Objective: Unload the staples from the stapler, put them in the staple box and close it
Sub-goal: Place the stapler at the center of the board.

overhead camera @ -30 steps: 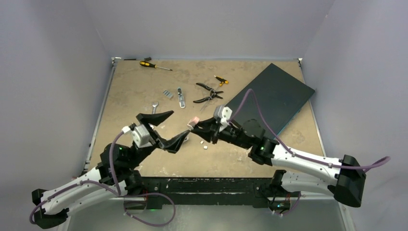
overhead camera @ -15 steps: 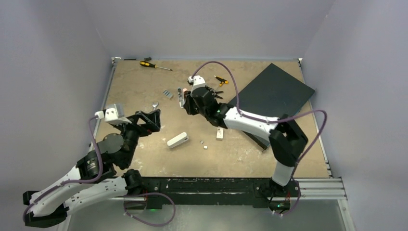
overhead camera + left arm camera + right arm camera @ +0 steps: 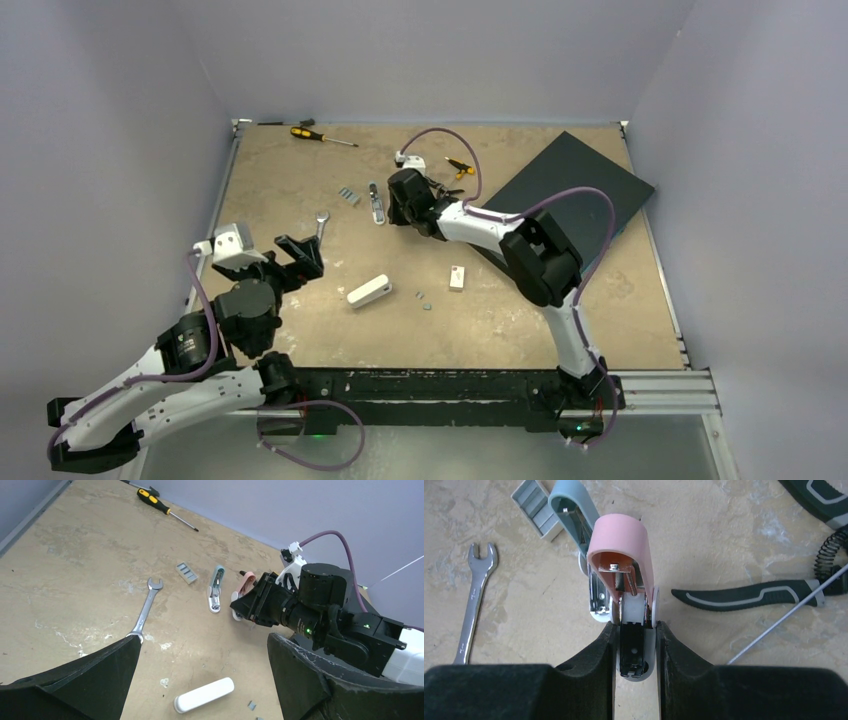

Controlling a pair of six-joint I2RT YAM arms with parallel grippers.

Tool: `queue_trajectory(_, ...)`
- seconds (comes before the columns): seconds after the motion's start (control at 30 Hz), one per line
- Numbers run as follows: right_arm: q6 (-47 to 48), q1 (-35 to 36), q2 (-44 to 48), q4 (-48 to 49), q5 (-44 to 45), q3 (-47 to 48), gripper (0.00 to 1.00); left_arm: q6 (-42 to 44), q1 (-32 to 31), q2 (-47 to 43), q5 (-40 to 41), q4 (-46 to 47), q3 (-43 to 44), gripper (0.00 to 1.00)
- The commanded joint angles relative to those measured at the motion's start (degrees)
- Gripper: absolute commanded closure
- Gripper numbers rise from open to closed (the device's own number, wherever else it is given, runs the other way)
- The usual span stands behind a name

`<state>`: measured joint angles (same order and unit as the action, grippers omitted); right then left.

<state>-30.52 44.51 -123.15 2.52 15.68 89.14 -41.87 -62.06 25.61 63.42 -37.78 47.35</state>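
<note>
Both arms have parted since a second ago: the left gripper (image 3: 305, 255) hangs spread wide, the right gripper (image 3: 636, 630) pinches the pink stapler (image 3: 621, 545) beside the teal stapler (image 3: 569, 505), and what seem to be loose staples (image 3: 422, 297) lie on the table further right.

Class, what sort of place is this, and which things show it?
Probably a robotics lab test cell: two robot arms bolted to a table, plain walls enclosing it, and hand tools like a screwdriver and wrench.
</note>
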Motion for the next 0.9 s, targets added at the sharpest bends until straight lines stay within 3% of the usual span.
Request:
queue_trajectory(0.0, -1.39, -1.28, -0.92, 1.95, 1.58, 4.88, 1.00, -1.89, -0.16, -0.46, 1.59, -1.42, -0.47, 0.04)
queue_trajectory(0.57, -2.10, -1.95, -8.02, -1.05, -0.38, 8.62, 1.00, -2.48, -0.17, -1.14, 3.37, -2.17, -1.15, 0.04)
queue_trajectory(0.87, -0.05, -2.35, -8.83, -8.22, 8.29, 9.19, 1.00, -2.49, -0.19, -0.21, 3.66, -2.21, -1.29, 0.04)
